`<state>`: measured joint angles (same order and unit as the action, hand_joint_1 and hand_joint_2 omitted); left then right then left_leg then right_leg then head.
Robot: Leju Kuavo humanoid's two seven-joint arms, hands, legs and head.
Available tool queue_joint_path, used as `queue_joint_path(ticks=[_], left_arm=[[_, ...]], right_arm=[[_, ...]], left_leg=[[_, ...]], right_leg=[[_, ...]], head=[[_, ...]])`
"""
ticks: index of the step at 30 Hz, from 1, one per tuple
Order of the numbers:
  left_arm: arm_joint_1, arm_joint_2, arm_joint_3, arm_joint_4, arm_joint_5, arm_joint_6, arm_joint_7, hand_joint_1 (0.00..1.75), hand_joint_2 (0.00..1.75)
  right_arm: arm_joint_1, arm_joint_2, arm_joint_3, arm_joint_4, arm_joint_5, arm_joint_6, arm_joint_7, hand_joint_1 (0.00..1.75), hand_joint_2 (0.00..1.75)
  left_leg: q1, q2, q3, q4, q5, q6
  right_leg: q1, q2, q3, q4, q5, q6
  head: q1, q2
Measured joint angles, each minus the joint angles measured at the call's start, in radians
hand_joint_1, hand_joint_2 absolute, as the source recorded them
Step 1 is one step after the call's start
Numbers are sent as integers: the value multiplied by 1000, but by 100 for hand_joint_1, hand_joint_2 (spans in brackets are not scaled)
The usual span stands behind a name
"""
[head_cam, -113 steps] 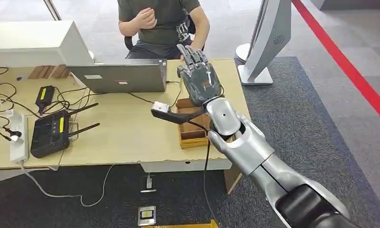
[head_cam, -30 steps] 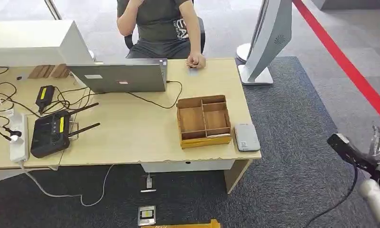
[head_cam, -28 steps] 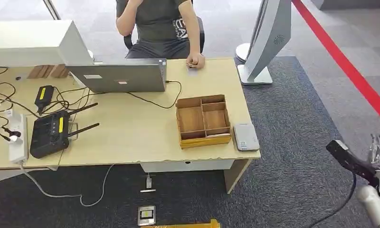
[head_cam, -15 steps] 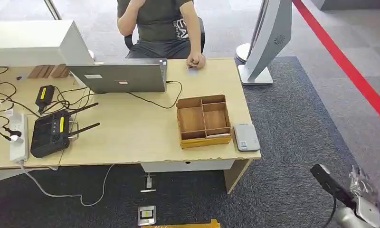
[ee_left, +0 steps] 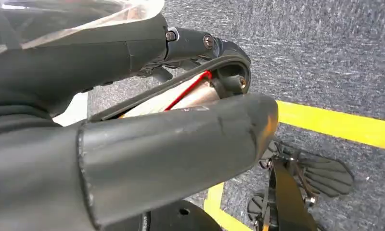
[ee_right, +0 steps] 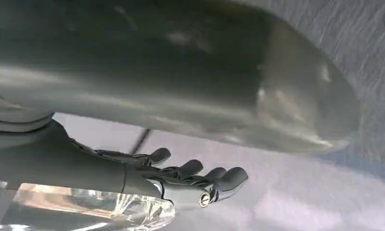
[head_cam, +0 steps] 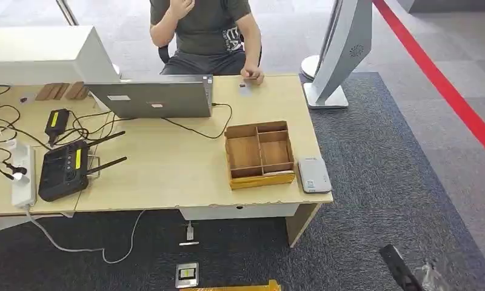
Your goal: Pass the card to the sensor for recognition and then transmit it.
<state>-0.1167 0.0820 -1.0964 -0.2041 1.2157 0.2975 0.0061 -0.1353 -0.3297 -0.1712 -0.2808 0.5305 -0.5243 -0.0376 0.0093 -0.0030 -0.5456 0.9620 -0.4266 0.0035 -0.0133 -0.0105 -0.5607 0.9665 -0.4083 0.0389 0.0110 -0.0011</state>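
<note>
A small pale card (head_cam: 245,87) lies on the far edge of the table (head_cam: 167,176), right under the hand of a person (head_cam: 204,30) seated behind it. The white card sensor (head_cam: 313,174) lies flat at the table's near right corner, beside a wooden compartment box (head_cam: 258,154). My right hand (head_cam: 432,279) hangs low at the picture's bottom right, far from the table. In the right wrist view, my right hand (ee_right: 109,168) holds nothing, its fingers (ee_right: 195,175) apart over the carpet. In the left wrist view, my left hand (ee_left: 147,110) hangs over the floor with nothing in it.
A laptop (head_cam: 152,97), a black router (head_cam: 64,170), a power strip (head_cam: 23,176) and tangled cables cover the table's left half. A white stand (head_cam: 340,54) rises past the right end. A yellow line (ee_left: 335,122) crosses the carpet below my left hand.
My right arm, stretched over the table towards the person 3.8 s ago, has dropped down past the table's right side to the picture's bottom corner. The person's hand has shifted slightly at the card.
</note>
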Motion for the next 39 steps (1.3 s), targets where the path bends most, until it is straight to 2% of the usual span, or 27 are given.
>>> queue_joint_path(ticks=[2,4,9,14,19,21,27,35,39], left_arm=[[0,0,5,0,5,3,-10,0,0],[0,0,8,0,13,5,-23,0,0],[0,-1,23,0,28,7,-56,0,0],[1,0,39,0,39,10,-84,0,0],[1,0,39,0,40,10,-85,0,0],[1,1,52,0,49,3,-106,0,0],[5,4,71,0,71,-10,-122,0,0],[6,6,84,0,70,18,-104,0,0],[7,7,87,0,60,23,-89,0,0]], right_arm=[[16,33,-47,13,-104,47,-77,0,0],[26,61,-84,27,-147,68,-112,0,0],[31,131,-172,56,-216,105,-104,0,0],[31,185,-231,77,-218,116,-91,0,0],[31,187,-234,79,-218,117,-91,0,0],[31,220,-279,92,-226,140,-88,0,0],[31,235,-298,98,-214,146,-92,0,0],[31,243,-307,103,-199,147,-81,0,0],[31,247,-309,103,-199,163,-95,0,0]], left_leg=[[0,0,0,0,0,0],[0,0,0,0,0,0],[0,0,1,0,0,0],[0,0,1,0,0,-1],[0,0,1,0,0,-1],[0,0,1,0,0,-1],[0,0,1,0,0,-1],[0,0,1,0,0,-1],[0,0,1,0,0,-1]], right_leg=[[0,0,0,0,0,0],[0,0,0,0,0,0],[1,0,0,0,0,-1],[1,0,0,0,0,-1],[1,0,0,0,0,-1],[1,0,0,0,0,-1],[1,0,0,0,0,-1],[1,0,0,0,0,-1],[1,0,0,0,0,-1]], head=[[0,0],[-2,0],[0,0],[0,0],[0,0],[-1,0],[-1,0],[-1,0],[-1,0]])
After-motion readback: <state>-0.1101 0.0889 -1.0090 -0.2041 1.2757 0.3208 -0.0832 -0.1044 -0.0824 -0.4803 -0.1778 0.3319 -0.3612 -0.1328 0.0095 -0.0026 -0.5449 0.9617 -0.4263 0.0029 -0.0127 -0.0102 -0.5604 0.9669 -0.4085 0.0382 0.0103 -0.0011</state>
